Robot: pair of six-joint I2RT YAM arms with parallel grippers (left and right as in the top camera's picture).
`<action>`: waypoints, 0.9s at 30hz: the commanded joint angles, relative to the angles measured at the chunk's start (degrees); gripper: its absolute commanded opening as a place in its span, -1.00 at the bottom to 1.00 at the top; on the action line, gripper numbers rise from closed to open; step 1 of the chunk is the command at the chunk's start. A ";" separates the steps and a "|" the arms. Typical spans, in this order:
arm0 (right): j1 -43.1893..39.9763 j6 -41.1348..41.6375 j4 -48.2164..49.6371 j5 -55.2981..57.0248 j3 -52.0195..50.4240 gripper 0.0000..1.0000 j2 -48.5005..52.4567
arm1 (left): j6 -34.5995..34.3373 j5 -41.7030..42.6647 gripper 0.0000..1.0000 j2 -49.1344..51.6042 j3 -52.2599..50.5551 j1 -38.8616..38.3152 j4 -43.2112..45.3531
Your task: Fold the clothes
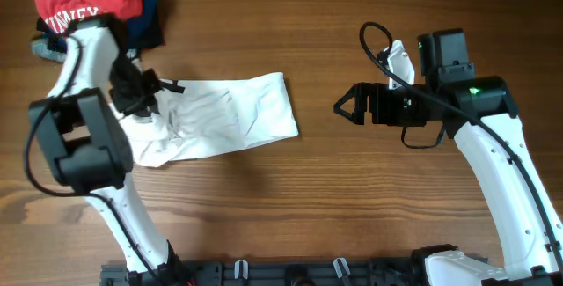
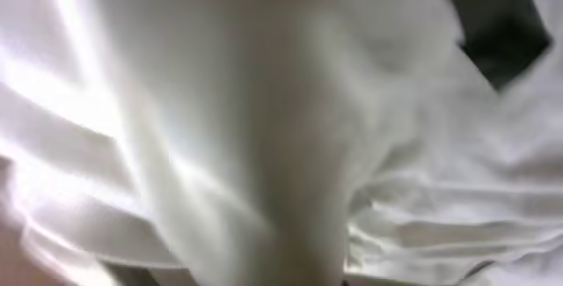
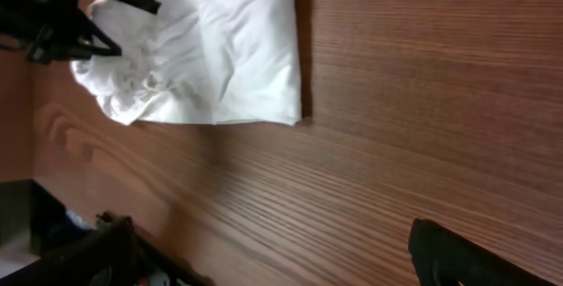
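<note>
Soft, light shirt (image 1: 230, 114) will sag; pinch its corner ahead of the spread right hand (image 1: 339, 106); left hand (image 1: 141, 91): cannot tell.

A: How's the light?
B: Even and bright from above; a soft shadow edges the white T-shirt (image 1: 229, 114) on the table (image 1: 352, 198)
A: Left wrist view?
B: Pure blur, its cloth glaring white; right wrist sharper, bottom corners dark
</note>
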 commanded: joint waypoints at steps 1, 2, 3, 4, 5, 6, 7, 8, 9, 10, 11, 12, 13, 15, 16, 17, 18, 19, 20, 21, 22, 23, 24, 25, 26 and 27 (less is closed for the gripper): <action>-0.09 2.62 0.59 7.96 -0.85 0.98 2.03 | -3.80 -7.45 -0.92 0.28 5.66 -6.75 -5.14; -0.09 4.61 1.11 10.45 -1.42 0.99 3.02 | -4.22 -7.58 -0.92 0.28 8.22 -9.01 -7.17; -0.09 5.49 1.68 11.56 -1.77 0.99 3.65 | -4.44 -7.61 -0.92 0.20 10.38 -10.91 -8.81; -0.09 6.14 2.86 13.20 -2.21 0.99 5.05 | -5.27 -7.63 -0.92 0.17 12.66 -13.35 -10.38; -0.09 6.62 3.67 15.02 -2.36 0.99 6.43 | -6.93 -7.65 -0.92 0.15 14.82 -15.98 -11.74; -0.11 6.82 4.33 15.58 -2.36 0.99 7.67 | -7.91 -7.58 -0.92 0.13 15.69 -18.10 -12.20; -0.15 7.78 5.09 15.72 -2.36 0.99 9.68 | -8.35 -7.61 -0.92 0.13 15.78 -20.79 -12.04; -0.13 7.82 5.60 15.69 -2.36 0.99 11.15 | -8.46 -7.54 -0.92 0.26 15.76 -23.37 -11.89; -0.15 7.82 5.95 15.69 -2.36 0.99 12.26 | -8.48 -7.30 -0.92 0.31 15.74 -24.61 -11.93; -0.13 7.82 6.38 15.69 -2.36 0.99 13.75 | -8.70 -6.75 -0.92 0.31 15.74 -27.30 -11.93; -0.15 7.85 6.84 15.67 -2.36 0.98 15.13 | -9.11 -6.01 -0.92 0.31 15.74 -29.92 -11.65; -0.15 7.87 7.08 15.41 -2.36 0.99 15.98 | -9.68 -5.33 -0.92 0.31 15.69 -32.13 -10.75; -0.15 7.85 7.19 14.91 -2.36 0.99 16.37 | -10.40 -4.76 -0.92 0.31 15.69 -34.38 -9.07; -0.13 7.72 6.84 13.77 -2.36 0.99 16.41 | -11.52 -4.26 -0.81 0.33 15.69 -37.29 -6.91; -0.15 7.65 6.54 13.49 -2.36 0.99 16.41 | -12.11 -4.07 -0.65 0.37 15.58 -38.34 -5.81; -0.13 7.63 6.23 13.49 -2.36 0.99 16.41 | -12.41 -4.02 -0.58 0.37 15.32 -39.26 -4.68; -0.15 7.61 6.05 13.49 -2.36 0.99 16.41 | -13.40 -3.74 -0.42 0.37 14.80 -39.98 -3.37; -0.13 7.61 6.01 13.49 -2.36 0.99 16.41 | -13.35 -2.80 -0.42 0.37 14.49 -40.24 -2.60; -0.13 7.61 6.03 13.49 -2.36 0.99 16.41 | -13.35 -1.49 -0.38 0.37 13.92 -40.37 -1.46; -0.13 7.63 6.03 13.46 -2.36 0.99 16.41 | -13.33 -0.83 0.17 0.37 13.73 -40.39 -0.79; -0.13 7.63 5.86 13.46 -2.36 0.99 16.41 | -13.31 -0.90 0.24 0.37 13.75 -40.39 0.11; -0.13 7.65 5.64 13.46 -2.36 0.99 16.41 | -13.31 -0.90 0.30 0.26 13.79 -40.26 1.40; -0.13 7.65 5.49 13.25 -2.36 0.99 16.41 | -13.31 -0.90 0.35 -0.13 14.10 -40.04 2.38; -0.13 7.61 5.55 12.48 -2.36 0.99 16.41 | -13.31 -0.87 0.34 -0.94 15.61 -39.41 2.10; -0.13 7.08 5.92 10.78 -2.36 0.99 16.41 | -13.31 -0.90 0.33 -2.03 16.81 -38.73 1.68; -0.13 5.14 6.58 7.17 -2.36 0.99 16.41 | -13.38 -0.92 0.33 -4.59 18.34 -37.11 0.85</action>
